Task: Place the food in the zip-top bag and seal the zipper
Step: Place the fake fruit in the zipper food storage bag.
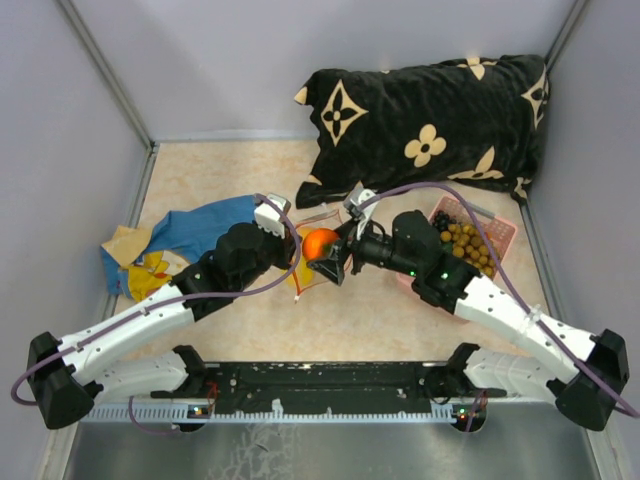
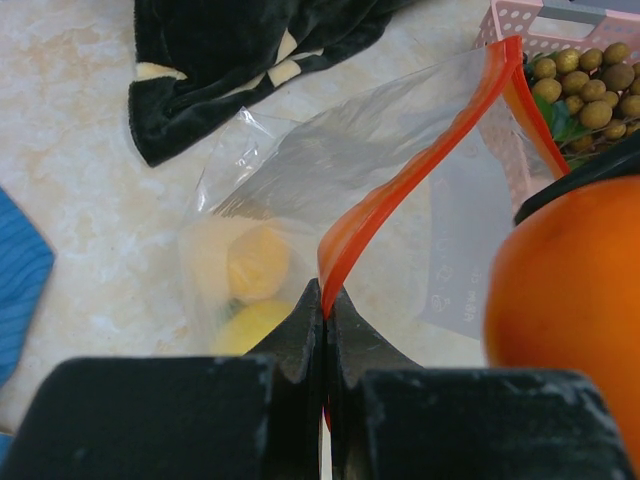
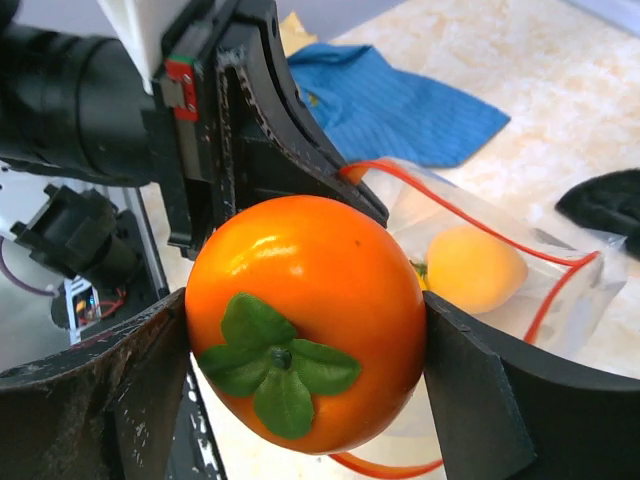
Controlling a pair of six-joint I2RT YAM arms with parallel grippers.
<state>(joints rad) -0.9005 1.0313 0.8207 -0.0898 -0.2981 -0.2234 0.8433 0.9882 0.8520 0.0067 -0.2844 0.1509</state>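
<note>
The top view is giving only an orange spot at the middle of the desk (image 1: 220, 160). The right wrist view is showing it as the glossy orange-red green-topped fruit (image 3: 300, 260), clamped in the right gripper (image 3: 305, 345) at the bag's mouth. In the left wrist view, the left gripper (image 2: 325, 310) is pinching the zipper (image 2: 420, 165), lifting the clear zip-top bag (image 2: 330, 170) open, with the peach (image 2: 258, 262) and lemon (image 2: 250, 325) lying inside.

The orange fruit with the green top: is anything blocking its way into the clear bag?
Nothing visible. The left gripper pinches the zipper strip, holding the mouth of the bag open, and the right gripper holds the fruit close by that opening.
</note>
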